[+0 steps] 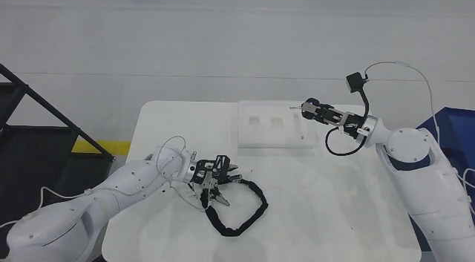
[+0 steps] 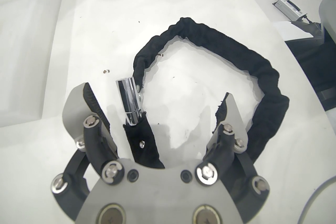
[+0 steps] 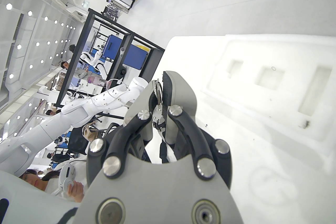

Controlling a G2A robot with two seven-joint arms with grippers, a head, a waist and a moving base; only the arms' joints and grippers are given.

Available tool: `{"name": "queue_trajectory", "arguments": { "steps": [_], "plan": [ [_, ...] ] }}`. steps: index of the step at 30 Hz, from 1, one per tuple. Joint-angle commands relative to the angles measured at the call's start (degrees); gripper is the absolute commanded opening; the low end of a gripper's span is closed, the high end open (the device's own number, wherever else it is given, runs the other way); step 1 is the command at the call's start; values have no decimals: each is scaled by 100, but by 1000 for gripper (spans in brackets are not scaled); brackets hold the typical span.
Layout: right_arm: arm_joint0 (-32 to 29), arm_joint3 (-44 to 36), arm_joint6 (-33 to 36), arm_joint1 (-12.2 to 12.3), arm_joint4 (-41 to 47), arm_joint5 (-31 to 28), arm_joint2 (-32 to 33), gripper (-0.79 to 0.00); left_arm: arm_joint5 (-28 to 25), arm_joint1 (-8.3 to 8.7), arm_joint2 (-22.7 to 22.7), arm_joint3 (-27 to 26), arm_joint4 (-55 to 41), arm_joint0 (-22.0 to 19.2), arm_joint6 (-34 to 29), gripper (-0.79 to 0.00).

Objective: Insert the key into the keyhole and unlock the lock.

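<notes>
- Top view: chain lock (image 1: 237, 214) is laid in a loop on the table (image 1: 334, 202), on the robot's side of the foam tray (image 1: 249, 142) and apart from it.
- Left gripper (image 2: 157, 95) is held low over the lock's chrome cylinder (image 2: 129, 100); fingers are spread, with the cylinder between them, untouched.
- Key (image 3: 158, 93) is clamped in the right gripper (image 3: 160, 83), held above the tray's far right corner.
</notes>
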Motion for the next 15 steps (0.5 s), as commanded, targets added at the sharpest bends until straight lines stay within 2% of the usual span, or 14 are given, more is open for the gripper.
{"name": "queue_trajectory", "arguments": {
  "steps": [1, 12, 15],
  "plan": [
    [0, 0, 0, 0, 0, 0, 0, -785, 2, -58, 4, 133, 77, -3, 166, 0],
    [0, 0, 0, 0, 0, 0, 0, -785, 60, -374, -35, 754, 402, -90, 540, 0],
    [0, 0, 0, 0, 0, 0, 0, -785, 113, -449, -39, 846, 490, -98, 605, -114]
  ]
}}
